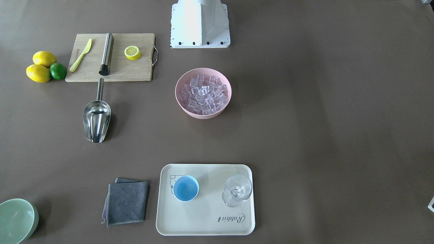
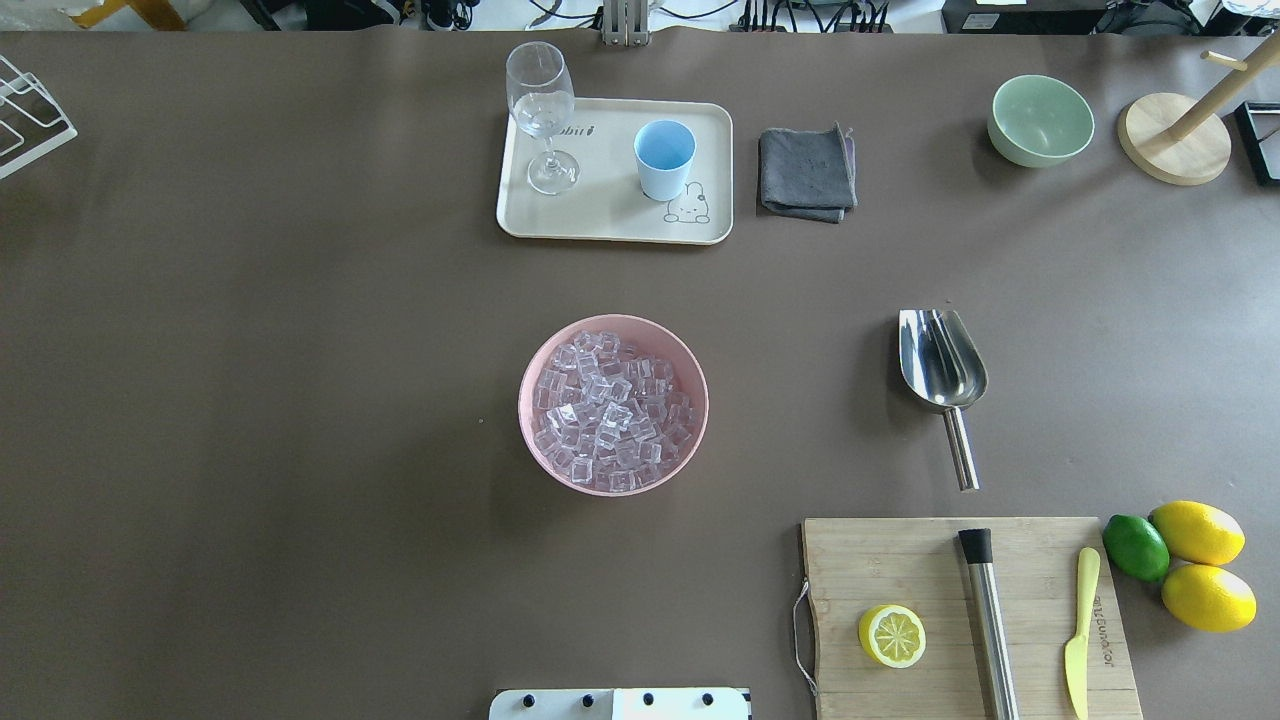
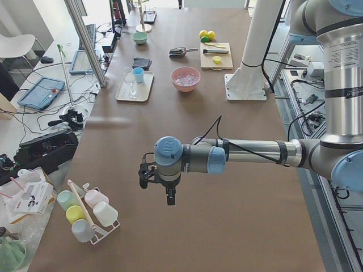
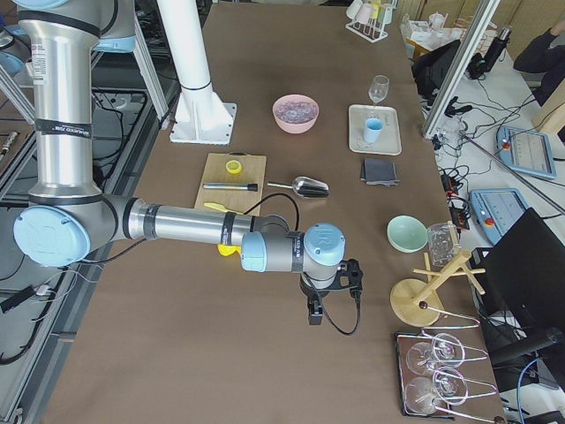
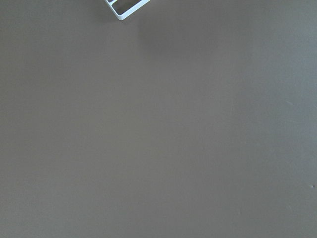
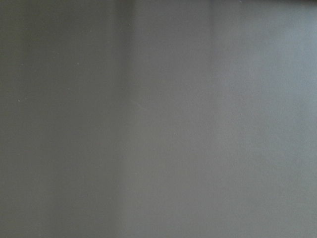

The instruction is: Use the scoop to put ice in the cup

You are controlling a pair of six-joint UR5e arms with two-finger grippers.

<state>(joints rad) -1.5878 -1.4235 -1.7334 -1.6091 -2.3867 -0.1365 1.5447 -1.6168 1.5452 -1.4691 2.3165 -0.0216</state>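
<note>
- steel scoop (image 2: 941, 365) lies on the table (image 2: 300, 400) with its handle toward the cutting board (image 2: 900, 560), well apart from both grippers.
- ice (image 2: 610, 410) is heaped in one pink bowl (image 2: 523, 400); one light-blue cup (image 2: 664, 158) stands upright on the tray (image 2: 610, 222) beside one stemmed glass (image 2: 541, 100).
- left gripper (image 3: 170, 197) and right gripper (image 4: 313, 314) point down from level forearms at opposite table ends; whether their fingers are parted, i cannot tell.
- tray print seems to read "rabbit".
- two lemons (image 2: 1197, 532), one lime (image 2: 1135, 547), one lemon half (image 2: 891, 635).
</note>
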